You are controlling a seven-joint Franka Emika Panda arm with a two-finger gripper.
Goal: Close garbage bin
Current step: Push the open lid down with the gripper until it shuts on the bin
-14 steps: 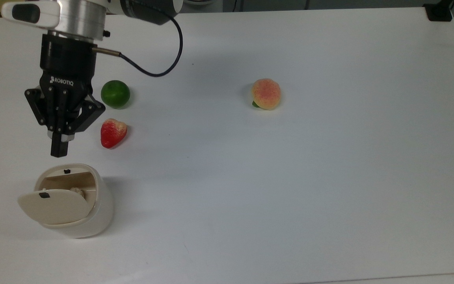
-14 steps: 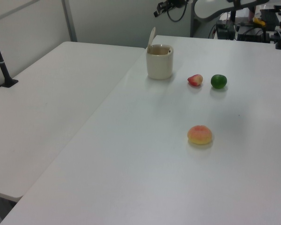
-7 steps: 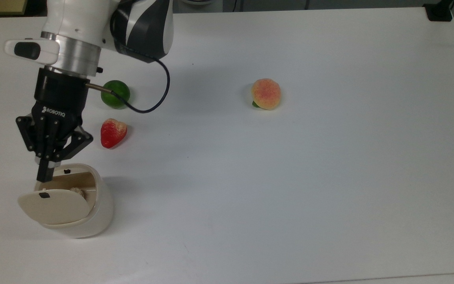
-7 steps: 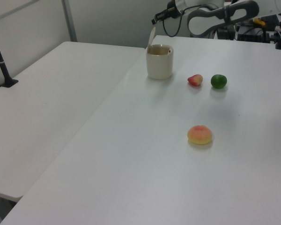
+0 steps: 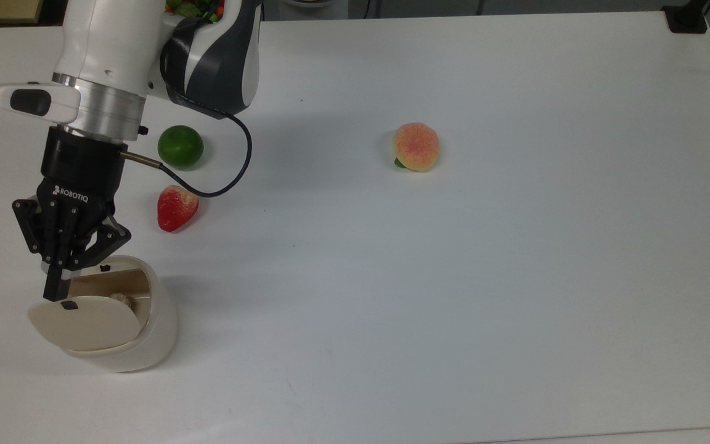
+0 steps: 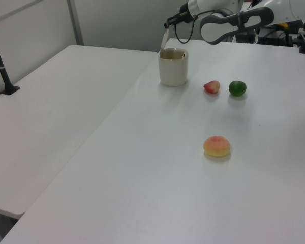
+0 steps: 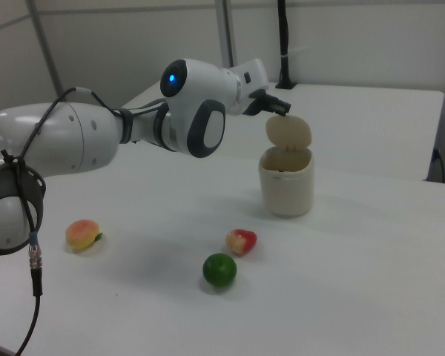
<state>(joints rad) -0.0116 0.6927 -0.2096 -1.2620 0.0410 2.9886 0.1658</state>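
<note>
White table [image 5: 515, 308] all round, plain wall behind. Near the top view's lower left corner: bin [image 5: 145, 336], cream, upright, lid [image 5: 84, 322] raised on its hinge and standing nearly vertical at the rim, mouth open, something pale lying inside. Small black mark on the lid's face.

At the lid's upper edge: gripper [image 5: 54, 290], fingers pressed together, nothing held, tip just at or touching the lid's top, on the open-mouth side in the top view; contact hard to confirm. Same pose in the right view [image 7: 280, 108], tip just above the lid [image 7: 288, 132].

To do well, probably: get behind the lid's top edge, then push across and down in an arc around the hinge, not straight down, lest the light bin tip or slide. Press high on the lid, far from the hinge, gently, till flat on the rim.

Just beyond the bin: strawberry [image 5: 176, 208], then lime [image 5: 180, 147]; peach [image 5: 415, 146] well apart toward the table's middle. None in the way.
</note>
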